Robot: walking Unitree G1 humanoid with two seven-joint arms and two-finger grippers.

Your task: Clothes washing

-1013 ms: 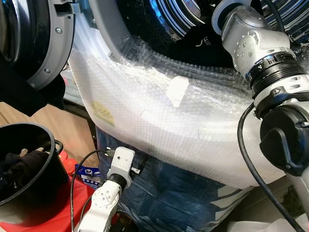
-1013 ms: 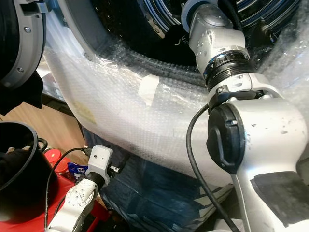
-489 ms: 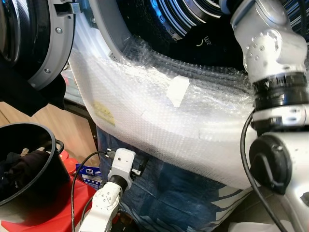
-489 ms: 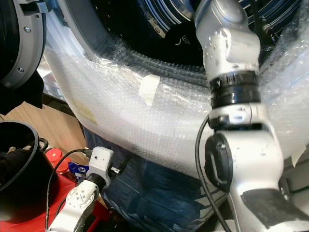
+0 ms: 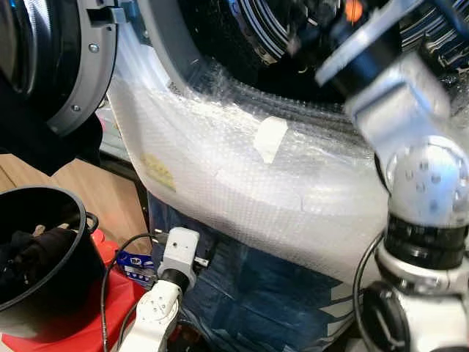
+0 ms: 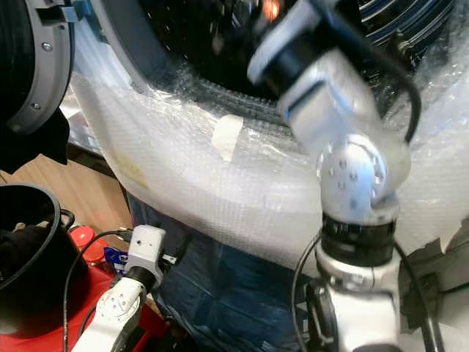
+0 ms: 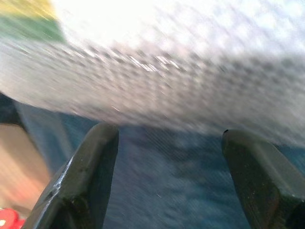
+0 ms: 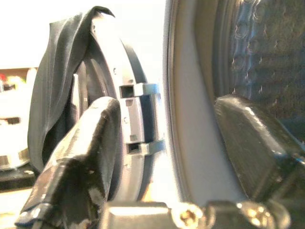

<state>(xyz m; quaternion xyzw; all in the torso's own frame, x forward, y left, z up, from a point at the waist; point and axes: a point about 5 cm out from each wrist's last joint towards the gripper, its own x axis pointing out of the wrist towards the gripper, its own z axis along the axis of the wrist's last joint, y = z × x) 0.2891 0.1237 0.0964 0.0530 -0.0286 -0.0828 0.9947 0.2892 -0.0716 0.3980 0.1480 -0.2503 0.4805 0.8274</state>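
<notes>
Judging by the layout, still mid-load: dark clothes [image 5: 33,253] heaped in the black bucket [image 5: 73,199] at the near left, on a red stand, well apart from the drum [image 5: 242,29] at the far right. Right arm [image 5: 418,147] raised at the drum mouth, blurred in the head views; right gripper [image 8: 166,105] spread wide and holding nothing, aimed past the grey door rim [image 8: 136,119] toward a dark garment [image 8: 57,71] draped over the open door [image 5: 80,66]. Left gripper [image 7: 166,132] low, also spread wide and empty, just beside the bubble wrap [image 5: 242,191] padding the machine front, with blue cloth [image 5: 242,293] below it. To do this step well: pick one target first, the draped garment or the bucket load, and commit. For the garment, come in from the side, close on a thick fold rather than a thin edge, then lift clear of the door latch before swinging right. Carry high over the wrapped lip so nothing drags or snags on the bubbles or the tape patch [image 5: 270,138]. Release deep inside the drum, not at the lip, lest fabric slide back out. Keep the left arm's cable away from the bucket handle.
</notes>
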